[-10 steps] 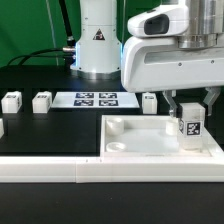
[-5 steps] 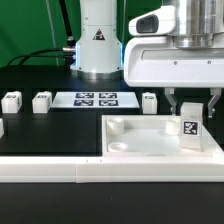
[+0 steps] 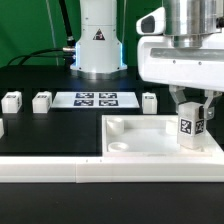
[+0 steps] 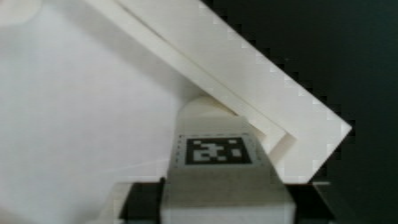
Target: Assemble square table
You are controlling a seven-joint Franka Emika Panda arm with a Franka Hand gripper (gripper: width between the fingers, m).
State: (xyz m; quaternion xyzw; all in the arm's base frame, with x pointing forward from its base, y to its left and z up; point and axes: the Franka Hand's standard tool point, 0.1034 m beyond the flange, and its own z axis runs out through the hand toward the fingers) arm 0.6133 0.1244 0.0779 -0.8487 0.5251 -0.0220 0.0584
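The white square tabletop (image 3: pixel 140 138) lies at the front of the black table, rim up, with round sockets in its corners. My gripper (image 3: pixel 192 127) is shut on a white tagged leg (image 3: pixel 190 129) and holds it upright over the tabletop's corner at the exterior view's right. In the wrist view the leg (image 4: pixel 217 170) sits between my dark fingers (image 4: pixel 143 203), its tag facing the camera, close to the tabletop's raised corner rim (image 4: pixel 267 95). Three loose legs (image 3: pixel 11 100) (image 3: pixel 41 100) (image 3: pixel 149 100) stand behind.
The marker board (image 3: pixel 95 99) lies flat at the back, in front of the robot base (image 3: pixel 97 45). A long white border rail (image 3: pixel 60 170) runs along the table's front edge. Another small white block (image 3: pixel 1 127) shows at the exterior view's left edge.
My gripper with the leg has moved a little toward the exterior view's right, nearer the tabletop's corner. Nothing else has moved.
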